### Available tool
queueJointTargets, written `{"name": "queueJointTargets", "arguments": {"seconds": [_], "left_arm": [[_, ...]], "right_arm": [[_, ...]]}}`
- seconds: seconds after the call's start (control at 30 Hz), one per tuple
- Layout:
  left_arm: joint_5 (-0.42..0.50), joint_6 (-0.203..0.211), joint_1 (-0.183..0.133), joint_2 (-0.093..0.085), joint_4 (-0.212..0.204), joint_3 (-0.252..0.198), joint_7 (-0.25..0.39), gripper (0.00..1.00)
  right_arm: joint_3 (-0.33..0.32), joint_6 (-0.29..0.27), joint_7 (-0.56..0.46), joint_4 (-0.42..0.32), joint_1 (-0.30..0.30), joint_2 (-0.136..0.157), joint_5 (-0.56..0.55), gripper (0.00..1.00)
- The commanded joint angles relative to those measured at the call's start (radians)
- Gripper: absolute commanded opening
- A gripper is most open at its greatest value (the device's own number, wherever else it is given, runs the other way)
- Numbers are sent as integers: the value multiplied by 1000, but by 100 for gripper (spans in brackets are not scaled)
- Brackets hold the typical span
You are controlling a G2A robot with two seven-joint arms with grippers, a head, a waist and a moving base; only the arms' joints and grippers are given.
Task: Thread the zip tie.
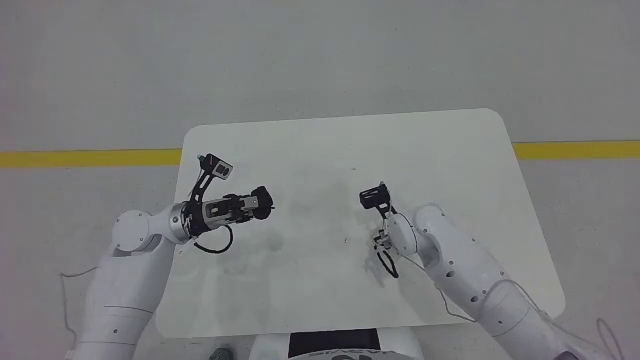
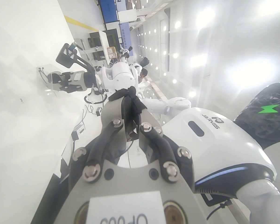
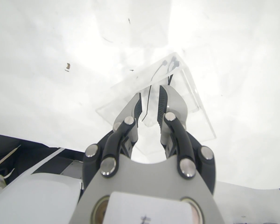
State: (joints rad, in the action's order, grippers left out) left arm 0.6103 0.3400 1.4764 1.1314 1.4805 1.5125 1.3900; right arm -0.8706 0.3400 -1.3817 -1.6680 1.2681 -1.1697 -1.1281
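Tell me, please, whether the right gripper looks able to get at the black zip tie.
Probably yes: the right gripper is open, and the zip tie runs between its fingers at the clear stand, nothing blocking.

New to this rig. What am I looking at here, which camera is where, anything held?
A two-armed robot at a white table. The top view looks down from above its arms; the other two come from a camera on each wrist, looking along that arm's fingers. In the right wrist view the right gripper is open, its fingers either side of a thin black zip tie running from a clear plastic block on the table; it grips nothing yet. In the left wrist view the left gripper is shut, pointing across toward the right gripper and the block; whether it pinches anything I cannot tell.
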Motion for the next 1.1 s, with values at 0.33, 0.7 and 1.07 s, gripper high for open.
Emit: {"name": "queueJointTargets", "arguments": {"seconds": [0.33,0.7,1.07], "left_arm": [[0,0,0,0,0,0,0,0],[0,0,0,0,0,0,0,0],[0,0,0,0,0,0,0,0]], "right_arm": [[6,0,-8,36,-10,-20,-21,5],[-38,0,-8,-11,11,-24,-15,0],[-231,-2,-6,-270,156,19,62,0]]}}
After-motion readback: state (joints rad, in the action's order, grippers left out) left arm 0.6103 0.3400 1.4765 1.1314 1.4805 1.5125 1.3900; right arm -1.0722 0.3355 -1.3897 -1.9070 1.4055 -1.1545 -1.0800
